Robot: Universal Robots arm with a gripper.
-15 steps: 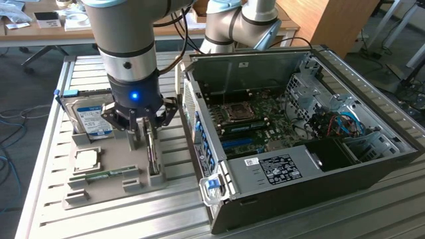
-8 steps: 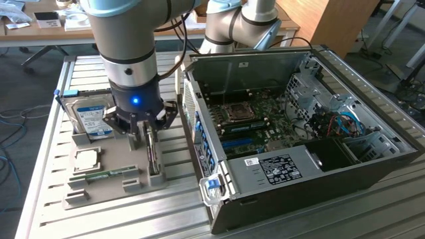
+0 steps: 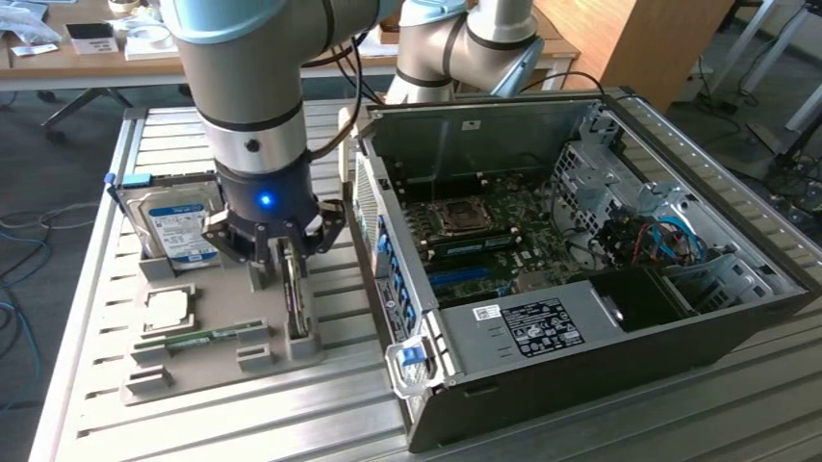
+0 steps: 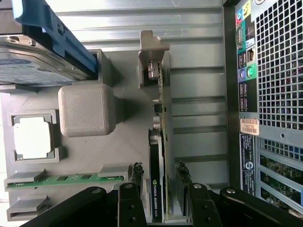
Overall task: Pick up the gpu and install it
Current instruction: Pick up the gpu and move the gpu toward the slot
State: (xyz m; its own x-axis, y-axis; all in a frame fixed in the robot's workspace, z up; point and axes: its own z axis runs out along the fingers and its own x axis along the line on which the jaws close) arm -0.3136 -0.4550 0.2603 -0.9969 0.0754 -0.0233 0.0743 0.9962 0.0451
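The gpu (image 3: 298,294) stands on its edge in a slot of the grey holder (image 3: 192,371), near the open computer case (image 3: 668,337). In the wrist view the gpu (image 4: 156,189) is a thin dark card with a green board edge and a pale bracket at its far end. My gripper (image 3: 291,258) is lowered straight over it. The gripper (image 4: 159,171) is open, its two fingertips (image 4: 137,171) straddling the card with a small gap showing on each side.
The grey holder (image 4: 85,111) also carries a blue-labelled hard drive (image 3: 180,229), a square processor (image 3: 167,308) and a green memory stick (image 3: 206,337). The case's motherboard (image 3: 495,226) lies exposed. The case's rear panel (image 4: 270,94) stands close beside the holder.
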